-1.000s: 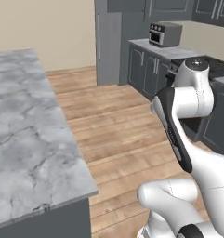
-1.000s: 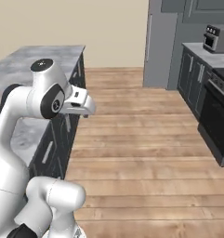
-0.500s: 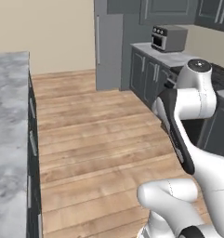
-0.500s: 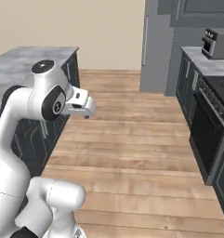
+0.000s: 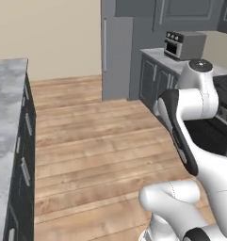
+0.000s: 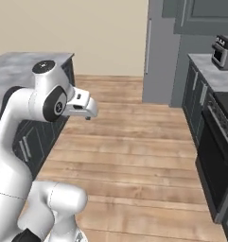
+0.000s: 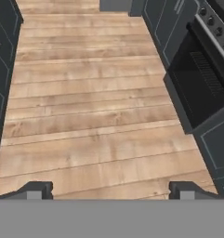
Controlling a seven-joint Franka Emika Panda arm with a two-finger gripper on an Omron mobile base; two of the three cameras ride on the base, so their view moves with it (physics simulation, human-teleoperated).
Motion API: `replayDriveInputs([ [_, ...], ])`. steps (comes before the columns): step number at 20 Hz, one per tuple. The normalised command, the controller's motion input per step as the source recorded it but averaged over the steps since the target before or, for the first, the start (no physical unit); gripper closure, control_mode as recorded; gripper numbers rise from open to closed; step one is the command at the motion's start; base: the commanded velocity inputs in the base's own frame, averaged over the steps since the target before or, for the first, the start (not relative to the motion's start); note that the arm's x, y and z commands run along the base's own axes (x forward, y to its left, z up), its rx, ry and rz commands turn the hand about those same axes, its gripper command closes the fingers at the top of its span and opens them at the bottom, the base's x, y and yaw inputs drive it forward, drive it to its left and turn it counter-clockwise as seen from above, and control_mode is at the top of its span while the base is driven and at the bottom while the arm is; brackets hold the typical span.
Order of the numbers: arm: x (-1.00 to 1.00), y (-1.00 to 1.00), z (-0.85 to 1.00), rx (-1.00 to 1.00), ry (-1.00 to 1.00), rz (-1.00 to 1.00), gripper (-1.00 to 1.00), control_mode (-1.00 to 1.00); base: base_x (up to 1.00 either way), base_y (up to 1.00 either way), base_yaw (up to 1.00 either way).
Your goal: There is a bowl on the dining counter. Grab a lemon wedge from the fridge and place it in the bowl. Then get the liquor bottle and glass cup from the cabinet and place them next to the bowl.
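While my base drives forward and to the right, the whole scene slides: the dining table [image 5: 6, 117] that filled my left a second ago has slipped to the edge, and the fridge [image 5: 117, 52] now stands ahead at the far end of the wooden floor [image 5: 101, 146]. It stands upright, long axis vertical, plain grey, a slim bar handle running down its door, its face turned toward the room. Just right of it sits the wall table with the toaster oven [image 5: 183, 44] on top. My jaws [image 7: 111, 188] hang spread as wide as they go, holding nothing, looking down at bare planks with the dark oven [image 7: 201, 79] alongside.
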Motion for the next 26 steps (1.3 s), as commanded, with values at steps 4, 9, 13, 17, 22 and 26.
replayDriveInputs([
  [4,0.0,0.0,0.0,0.0,0.0,0.0,-1.0,1.0,1.0,-0.05,0.0],
  [9,0.0,0.0,0.0,0.0,0.0,0.0,-1.0,1.0,1.0,-0.03,0.0],
  [13,0.0,0.0,0.0,0.0,0.0,0.0,-1.0,1.0,1.0,0.0,0.0],
  [17,0.0,0.0,0.0,0.0,0.0,0.0,-1.0,1.0,1.0,-0.01,-0.09],
  [22,0.0,0.0,0.0,0.0,0.0,0.0,-1.0,1.0,1.0,0.0,-0.24],
  [26,0.0,0.0,0.0,0.0,0.0,0.0,-1.0,1.0,1.0,0.0,-0.36],
])
